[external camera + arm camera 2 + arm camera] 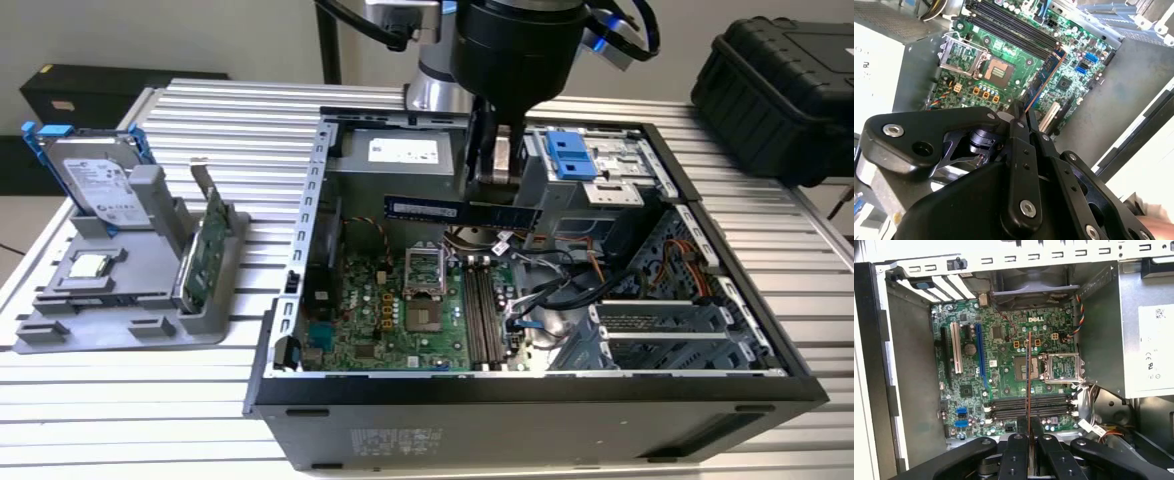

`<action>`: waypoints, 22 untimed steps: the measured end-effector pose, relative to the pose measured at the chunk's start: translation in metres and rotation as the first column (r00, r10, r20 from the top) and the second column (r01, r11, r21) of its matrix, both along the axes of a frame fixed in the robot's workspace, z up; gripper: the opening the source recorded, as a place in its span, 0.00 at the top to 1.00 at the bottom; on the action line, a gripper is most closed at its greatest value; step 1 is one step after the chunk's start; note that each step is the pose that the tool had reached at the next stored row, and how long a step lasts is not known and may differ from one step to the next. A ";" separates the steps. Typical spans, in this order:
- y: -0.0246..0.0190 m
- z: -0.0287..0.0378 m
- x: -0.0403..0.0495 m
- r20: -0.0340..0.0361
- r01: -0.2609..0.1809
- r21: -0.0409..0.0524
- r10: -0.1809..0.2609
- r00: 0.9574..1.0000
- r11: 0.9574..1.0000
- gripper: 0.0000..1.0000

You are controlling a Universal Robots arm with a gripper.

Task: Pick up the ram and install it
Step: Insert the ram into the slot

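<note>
The ram (461, 210) is a long dark blue stick held level above the open computer case (307, 250). My gripper (494, 185) comes down from above and is shut on the stick near its right half. In both wrist views the ram (1044, 80) (1028, 380) appears edge-on, running out from between the black fingers (1019, 150) (1016, 455) of my gripper (1021, 112) (1029, 437). Below it lies the green motherboard (374, 310) with its dark memory slots (483, 315) (1014, 407) (1009, 30). The stick hangs above the board, apart from the slots.
An open processor socket (1026, 367) (996, 70) sits beside the slots. Loose cables (561, 285) and a blue drive bracket (567, 155) crowd the case's right side. A grey holder (120, 300) on the exterior view's left carries a hard drive (100, 180) and a green card (207, 250).
</note>
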State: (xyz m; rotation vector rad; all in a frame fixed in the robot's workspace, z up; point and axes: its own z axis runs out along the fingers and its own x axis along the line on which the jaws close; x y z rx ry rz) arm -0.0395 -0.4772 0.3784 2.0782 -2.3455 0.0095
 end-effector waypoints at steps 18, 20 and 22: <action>0.0000 -0.0003 0.0000 0.000 0.140 0.000 -0.140 0.990 0.990 1.00; 0.0000 -0.0003 0.0000 0.000 0.156 0.000 -0.156 0.988 0.988 1.00; 0.0000 -0.0003 0.0000 0.000 0.172 0.000 -0.172 0.985 0.985 1.00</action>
